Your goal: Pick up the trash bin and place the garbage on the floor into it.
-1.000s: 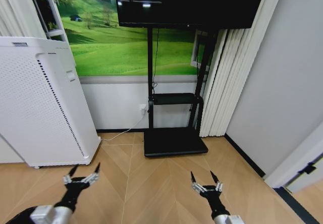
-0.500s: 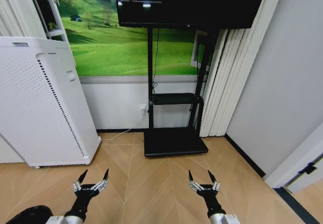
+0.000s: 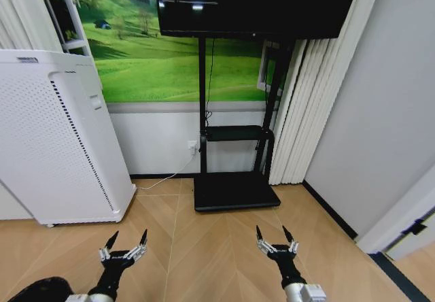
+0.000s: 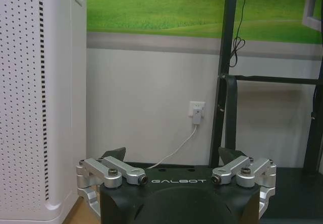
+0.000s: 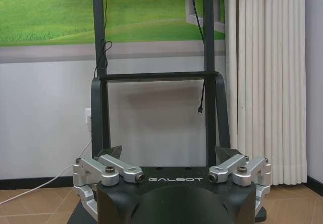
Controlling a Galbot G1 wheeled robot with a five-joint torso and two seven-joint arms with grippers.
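**Both end effectors spread above bare parquet**

The left end effector [image 3: 125,243] and right end effector [image 3: 275,239] hang low over the floor [image 3: 204,247], in front of the black TV stand [image 3: 234,190], fingers splayed and gripping nothing. The white perforated appliance [image 3: 54,139] stands left of the stand.

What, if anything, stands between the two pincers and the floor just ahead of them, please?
Nothing visible does. The left pincer and right pincer hang open above the wooden floor; the white appliance stands off to the left, and the black stand's base sits farther ahead by the wall.
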